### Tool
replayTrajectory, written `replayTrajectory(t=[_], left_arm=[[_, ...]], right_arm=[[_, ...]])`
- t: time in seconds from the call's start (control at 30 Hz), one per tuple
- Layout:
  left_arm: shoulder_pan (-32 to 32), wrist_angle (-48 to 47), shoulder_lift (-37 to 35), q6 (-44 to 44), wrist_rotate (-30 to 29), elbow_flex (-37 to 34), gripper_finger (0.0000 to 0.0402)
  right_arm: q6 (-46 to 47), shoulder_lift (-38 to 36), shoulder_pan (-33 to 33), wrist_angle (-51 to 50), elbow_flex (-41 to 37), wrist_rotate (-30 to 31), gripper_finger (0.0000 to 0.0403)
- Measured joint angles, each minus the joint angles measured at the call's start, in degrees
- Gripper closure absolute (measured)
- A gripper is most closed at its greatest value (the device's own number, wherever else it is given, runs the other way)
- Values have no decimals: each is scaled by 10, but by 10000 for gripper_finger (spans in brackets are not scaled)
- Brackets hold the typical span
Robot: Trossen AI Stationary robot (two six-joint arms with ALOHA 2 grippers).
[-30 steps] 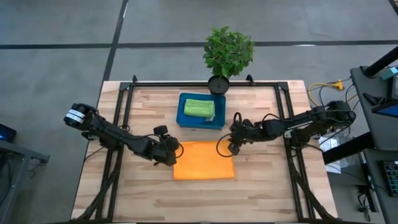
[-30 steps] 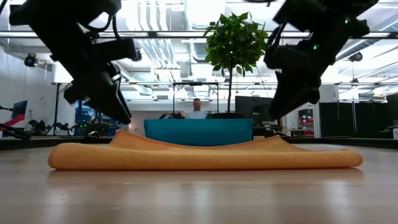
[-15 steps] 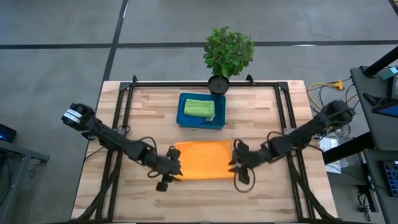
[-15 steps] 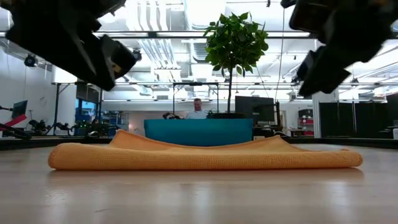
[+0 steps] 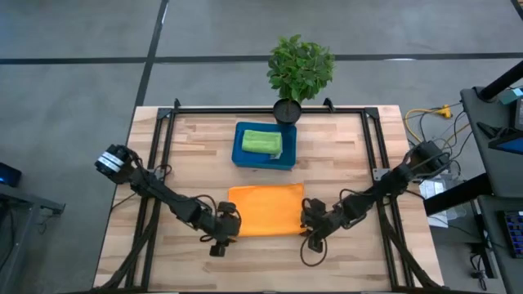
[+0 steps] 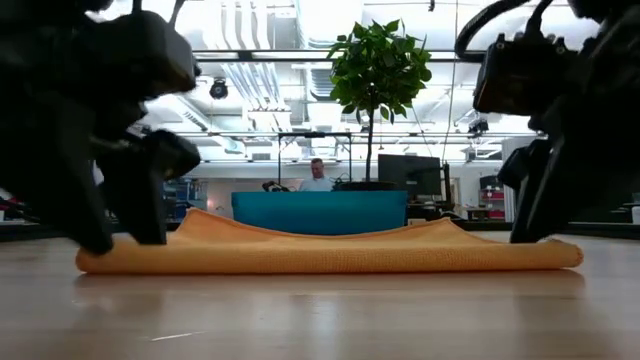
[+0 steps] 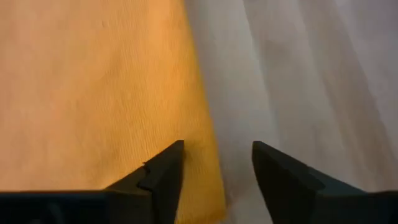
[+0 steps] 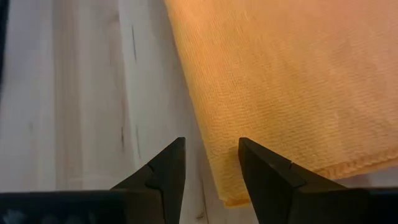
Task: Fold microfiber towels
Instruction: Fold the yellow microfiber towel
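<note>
The orange towel point(image 5: 265, 210) lies folded flat on the wooden table, a low rectangle in the low view point(image 6: 330, 255). My left gripper point(image 5: 226, 232) stands open at the towel's near left corner. One finger is over the cloth and the other over bare wood point(image 7: 217, 146). My right gripper point(image 5: 309, 231) stands open at the near right corner, likewise straddling the towel's side edge point(image 8: 211, 142). Both point slanting down. A lime green towel point(image 5: 261, 142) lies folded in the blue tray point(image 5: 245, 157). My left gripper has its fingers on either side of the towel's left edge point(image 7: 208, 155), slanting down from the left; I cannot tell whether they touch the cloth. My right gripper straddles the right edge close to the near corner point(image 8: 227, 196); whether it touches cannot be told.
The blue tray sits just beyond the orange towel's far edge. A potted plant point(image 5: 300, 69) stands at the table's far edge. A black frame point(image 5: 163, 155) runs along the table's left, right and far sides. Bare wood lies near the front edge point(image 5: 265, 265).
Both grippers have travelled toward the table's near edge along the towel's two sides, sunk lower and tipped further downward, ending at its near corners. The orange towel has stayed where it was.
</note>
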Motion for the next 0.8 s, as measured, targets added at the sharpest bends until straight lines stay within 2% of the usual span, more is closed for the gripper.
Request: replayTrajectory(t=[0.2,0.37,0.43,0.53,0.7,0.73,0.8], left_arm=[[-4,4,40,-32,-1,5,174],[-5,1,87,-47,-5,11,178],[-6,-12,103,-58,-7,17,196],[-11,-47,116,-72,-16,32,244],[-19,-69,112,-73,-8,36,370],[-20,-70,108,-73,-5,36,385],[-22,-71,93,-72,-6,37,391]], right_arm=[[-52,24,5,-1,0,-1,259],[-74,50,14,-4,3,10,275],[-76,54,20,-4,4,18,291],[-76,55,23,-9,4,20,327],[-61,47,26,-18,3,2,387],[-57,42,27,-19,2,0,389],[-49,34,30,-25,4,-3,391]])
